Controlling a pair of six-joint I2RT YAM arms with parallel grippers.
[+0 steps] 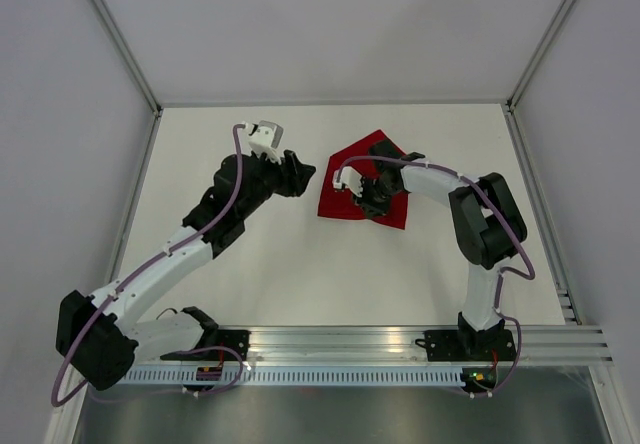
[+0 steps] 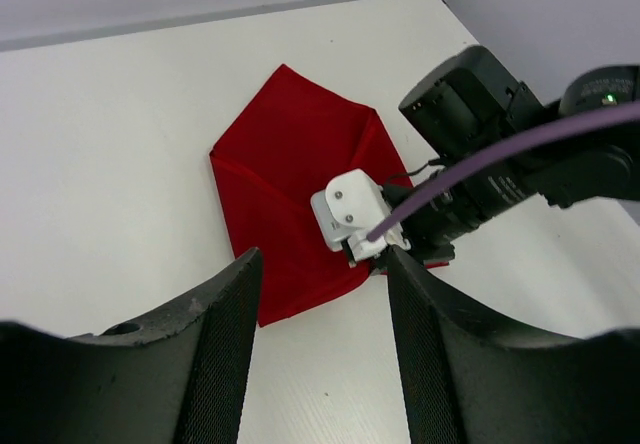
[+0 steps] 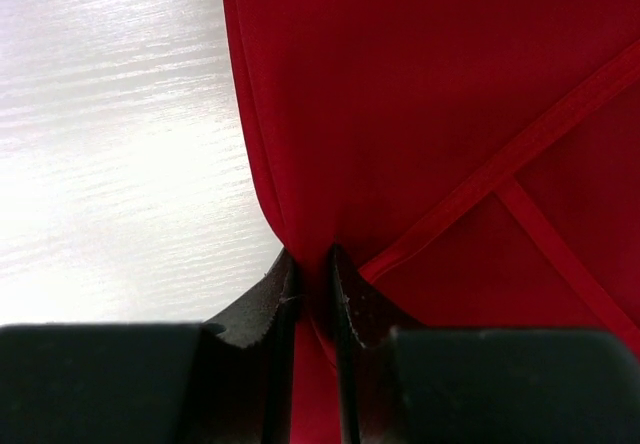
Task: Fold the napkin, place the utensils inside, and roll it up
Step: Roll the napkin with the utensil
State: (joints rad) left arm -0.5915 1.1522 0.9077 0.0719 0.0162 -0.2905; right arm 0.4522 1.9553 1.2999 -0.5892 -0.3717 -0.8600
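Note:
The red napkin point(image 1: 350, 179) lies folded over itself on the white table, far of centre. It shows in the left wrist view point(image 2: 290, 174) and fills the right wrist view point(image 3: 430, 104). My right gripper point(image 1: 368, 202) is over the napkin's near part, shut on a pinched fold of the cloth point(image 3: 315, 264). My left gripper point(image 1: 303, 176) hangs open and empty just left of the napkin, its fingers point(image 2: 225, 334) apart above bare table. The knife is not visible in any view.
The table point(image 1: 250, 274) is walled by grey panels at the back and both sides. An aluminium rail point(image 1: 400, 349) with both arm bases runs along the near edge. The right arm's wrist point(image 2: 480, 114) sits over the napkin's right side.

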